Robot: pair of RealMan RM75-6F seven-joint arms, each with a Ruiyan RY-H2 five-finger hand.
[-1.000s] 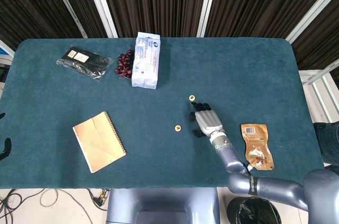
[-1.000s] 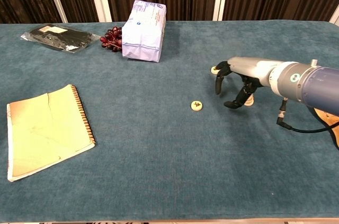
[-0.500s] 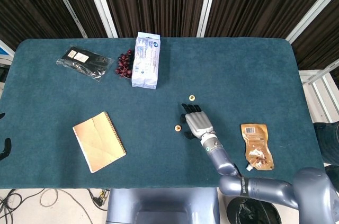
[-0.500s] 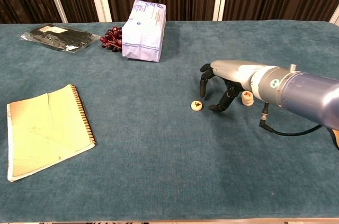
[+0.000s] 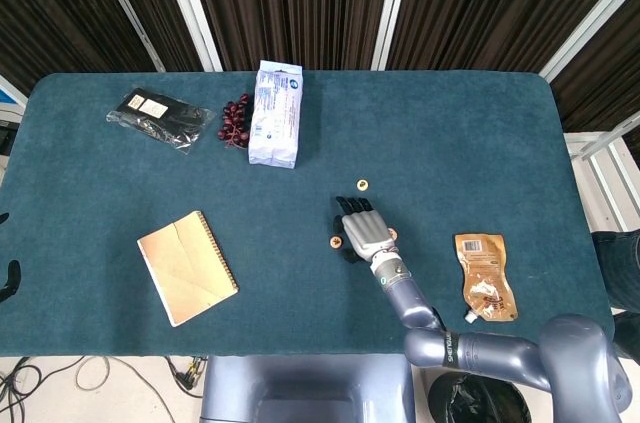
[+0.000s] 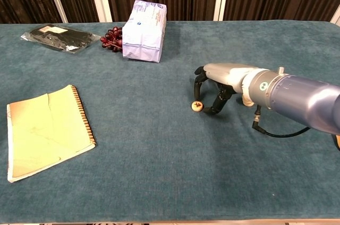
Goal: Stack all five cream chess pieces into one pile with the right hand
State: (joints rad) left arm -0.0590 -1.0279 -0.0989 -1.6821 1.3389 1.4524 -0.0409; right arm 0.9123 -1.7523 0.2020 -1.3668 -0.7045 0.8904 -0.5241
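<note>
My right hand arches over a flat cream chess piece lying on the blue cloth. One fingertip stands just behind the piece and the thumb just to its right, and nothing is lifted. In the head view that piece peeks out at the hand's left edge. A short cream stack sits behind the wrist. Another single cream piece lies farther back. Dark tips at the left edge of the head view may be my left hand; how it is set is not visible.
A spiral notebook lies front left. A white packet, dark grapes and a black packet sit at the back left. A brown pouch lies right of my forearm.
My right hand has moved left, away from the short stack, and now stands arched over the lone piece in the middle. The stack has come into view behind the wrist.
</note>
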